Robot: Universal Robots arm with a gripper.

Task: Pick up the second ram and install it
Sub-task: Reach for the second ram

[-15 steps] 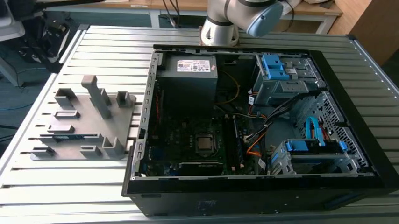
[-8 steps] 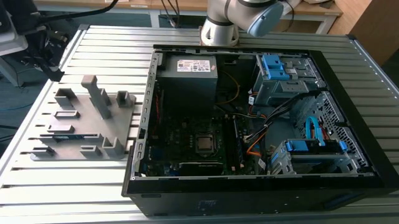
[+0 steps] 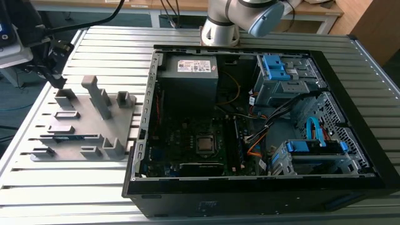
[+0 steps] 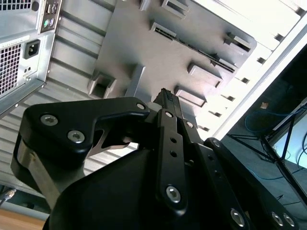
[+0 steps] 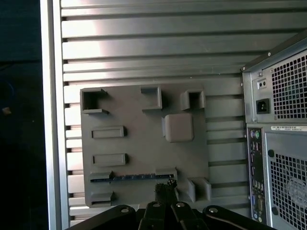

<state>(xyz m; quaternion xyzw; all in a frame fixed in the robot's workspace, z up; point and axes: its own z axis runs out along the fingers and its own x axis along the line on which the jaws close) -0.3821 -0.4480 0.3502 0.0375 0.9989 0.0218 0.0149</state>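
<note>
The second ram (image 3: 72,137) is a thin dark blue-green stick standing on edge in a slot of the grey plastic holder (image 3: 87,126), on the table at the exterior view's left. In the first wrist view the ram (image 5: 132,177) reads as a narrow blue line across the holder (image 5: 144,143). My gripper (image 5: 165,186) hovers above the holder, its black fingertips pressed together and nothing between them. The second wrist view shows the same closed fingertips (image 4: 165,96) over the holder (image 4: 144,52). In the exterior view the gripper (image 3: 58,83) hangs by the holder's far corner.
The open computer case (image 3: 250,117) lies at the exterior view's right of the holder, with the CPU socket (image 3: 203,143) on its board and blue cables (image 3: 312,129) inside. The case's rear panel (image 5: 283,143) borders the holder. The table edge (image 5: 50,120) runs on the other side.
</note>
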